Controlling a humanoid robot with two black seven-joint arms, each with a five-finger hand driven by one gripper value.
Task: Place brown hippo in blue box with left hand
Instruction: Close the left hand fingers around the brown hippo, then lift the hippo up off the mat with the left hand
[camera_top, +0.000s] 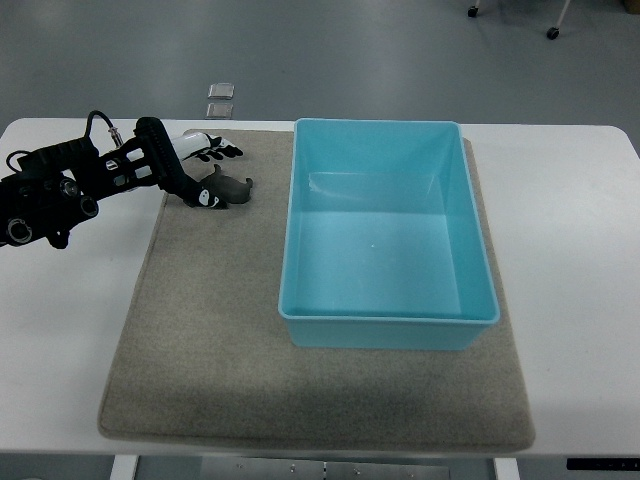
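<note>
The brown hippo is a small dark toy lying on the grey mat, just left of the blue box. My left hand reaches in from the left edge on a black arm. Its pale fingers are stretched out just beyond the hippo and do not wrap it. The hand's black lower edge sits right against the hippo's left side. The blue box is an open rectangular tub standing on the mat, with nothing inside. The right arm does not show.
The mat lies on a white table. Two small clear squares lie on the floor beyond the table's far edge.
</note>
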